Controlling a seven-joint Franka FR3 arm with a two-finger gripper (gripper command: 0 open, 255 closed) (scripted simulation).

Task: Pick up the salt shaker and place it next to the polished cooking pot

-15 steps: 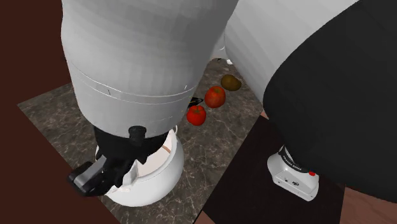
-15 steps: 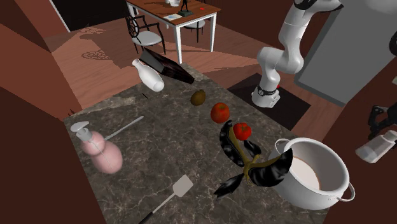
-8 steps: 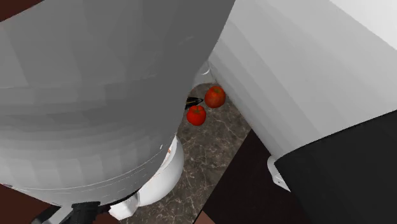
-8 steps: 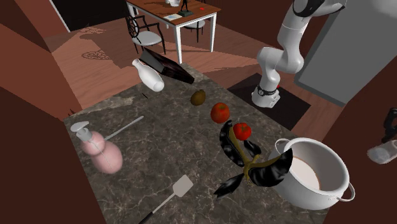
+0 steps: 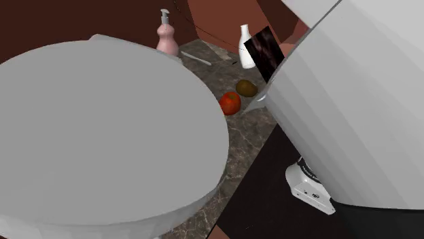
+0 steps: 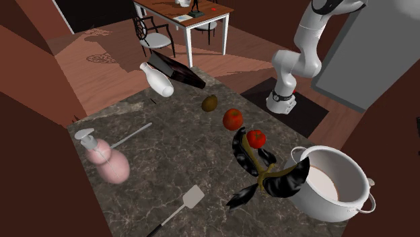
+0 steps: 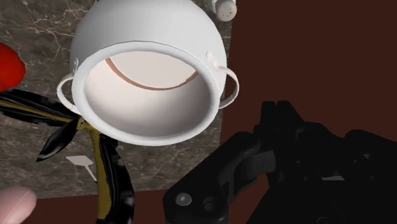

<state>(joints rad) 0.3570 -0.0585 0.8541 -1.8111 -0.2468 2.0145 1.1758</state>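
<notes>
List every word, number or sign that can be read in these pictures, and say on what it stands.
No text can be read.
arm's white base: a small dark marking in the shoulder view, too small to read.
white pot, pink soap dispenser, white bottle: no label or sign seen on them.

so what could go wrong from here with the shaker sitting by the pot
1. The salt shaker seems to sit right at the edge of the marble counter, beside the white pot. A light nudge to either could send it over.
2. A dark leafy stem lies against the pot, with a tomato close by. Bumping the pot would likely drag or roll them.
</notes>
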